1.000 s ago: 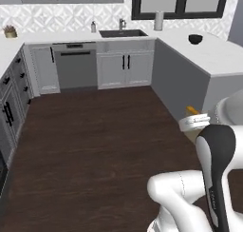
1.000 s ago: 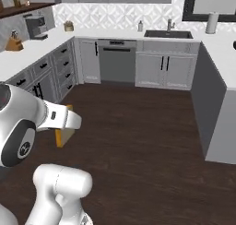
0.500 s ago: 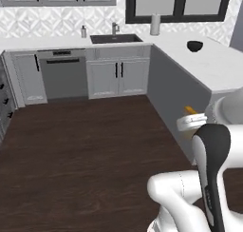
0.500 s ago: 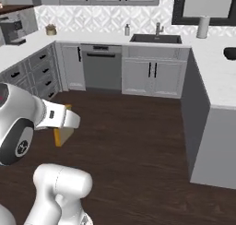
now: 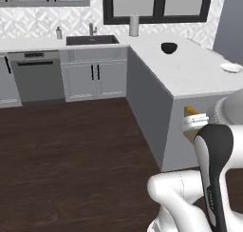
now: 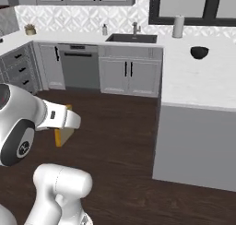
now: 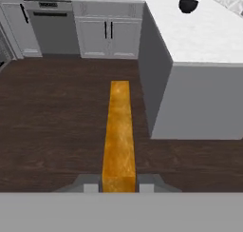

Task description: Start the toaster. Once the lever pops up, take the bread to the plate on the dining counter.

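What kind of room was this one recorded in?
A home kitchen, rendered. A sink with a tap sits in the wall counter, a dishwasher stands beside grey cabinets, and a marble-topped dining counter juts out, carrying a dark bowl and a plate.

A dark bowl [image 5: 169, 47] sits on the white top — sink [image 5: 91, 39] and dishwasher [image 5: 37, 76] beyond.

A rendered home kitchen: grey cabinets [image 5: 95, 79] and a dishwasher [image 5: 35, 76] flank a sink [image 5: 92, 39] with a faucet under a dark-framed window [image 5: 159, 5], and right of the sink runs the dining counter [image 5: 190, 74], over dark wood floor [image 5: 71, 150].
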